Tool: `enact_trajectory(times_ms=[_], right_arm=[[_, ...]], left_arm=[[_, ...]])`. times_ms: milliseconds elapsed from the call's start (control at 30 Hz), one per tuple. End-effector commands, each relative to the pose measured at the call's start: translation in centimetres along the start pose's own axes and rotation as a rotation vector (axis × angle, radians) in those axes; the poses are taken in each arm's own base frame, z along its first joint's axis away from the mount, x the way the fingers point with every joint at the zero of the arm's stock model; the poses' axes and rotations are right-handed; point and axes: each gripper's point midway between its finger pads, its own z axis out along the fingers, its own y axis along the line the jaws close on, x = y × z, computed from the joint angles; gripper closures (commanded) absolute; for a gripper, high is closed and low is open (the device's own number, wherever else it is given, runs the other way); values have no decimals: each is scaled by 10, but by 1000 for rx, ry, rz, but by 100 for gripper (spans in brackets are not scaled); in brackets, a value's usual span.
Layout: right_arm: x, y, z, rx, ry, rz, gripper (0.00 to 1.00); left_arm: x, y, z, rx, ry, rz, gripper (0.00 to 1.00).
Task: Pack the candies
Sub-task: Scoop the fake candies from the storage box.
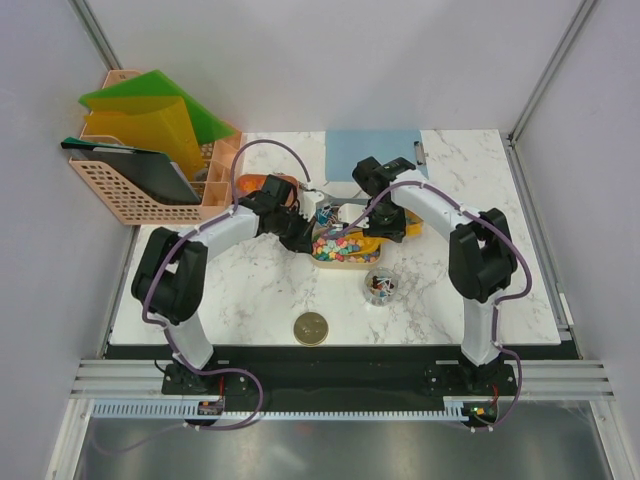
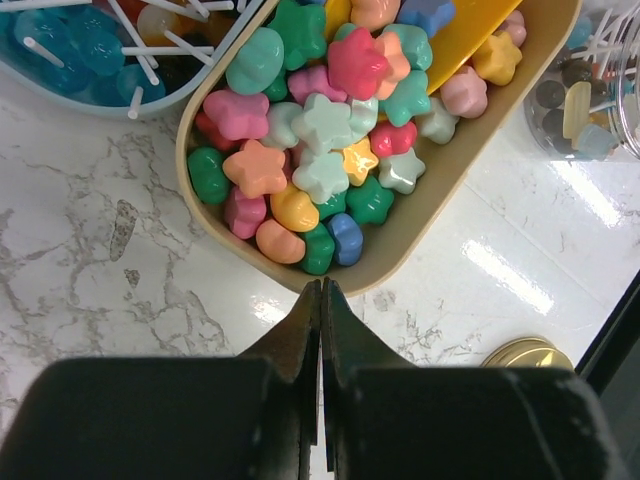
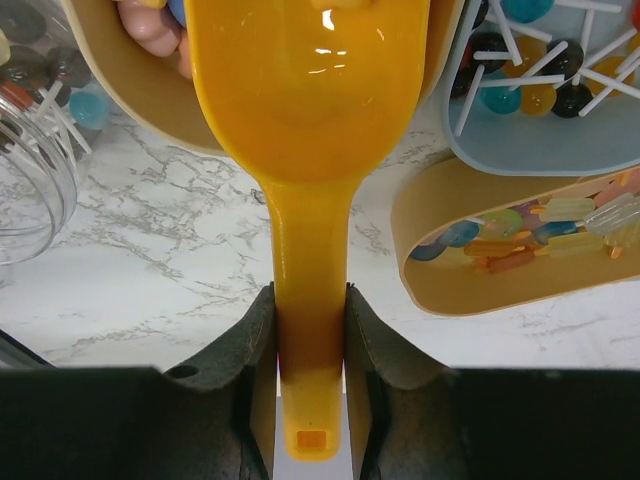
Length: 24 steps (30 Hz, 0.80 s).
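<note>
At the far left of the marble table (image 1: 250, 300) stands a peach basket (image 1: 120, 195) holding green and yellow folders (image 1: 150, 115); any writing on them is too small to read. The left gripper (image 2: 321, 300) has its jaws pressed flat together with nothing between them, the tips just beside the left end of a tan oval tray (image 2: 400, 255); whether they touch it cannot be told. The candies (image 2: 320, 130), glossy star and blob shapes in pink, mint, green, yellow, orange and blue, fill that tray in a heap near the middle of the table. A round gold lid (image 1: 311, 327) lies alone at the near edge. Just in front of the tray's right end stands a clear jar (image 1: 381, 286) with a few dark pieces and white sticks inside. The orange scoop (image 3: 310, 130) reaches over the tray's rim, its bowl among the candies. The right gripper (image 3: 310, 330) has its jaws narrow, clamped on the scoop's handle. Behind it lie a blue tray (image 3: 540, 160) of lollipops and a second tan tray (image 3: 420, 265) of small sweets.
</note>
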Motion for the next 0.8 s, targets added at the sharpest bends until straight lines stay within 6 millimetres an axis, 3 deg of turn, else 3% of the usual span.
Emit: enact_trajectory(times_ms=[0,133,300,367,467,767], right_arm=[[-17,-12,5,26,-42,28,100],[-15,-14,4,31,-25,28,100],[-14,-13,2,28,-24,40,100],[-14,-13,2,29,-23,40,100],[-15,-14,3,27,-23,48,100],[-20,-19,6,35,11,68,100]], left_arm=[[-5,7,10,-11,-29,-52,98],[-9,15,2,-47,-50,-97,98],[-19,32,-30,-109,-142,-114,98],[-12,39,-34,-137,-147,-125,98],[3,43,-20,-124,-104,-159,98],[4,42,9,-42,-85,-250,98]])
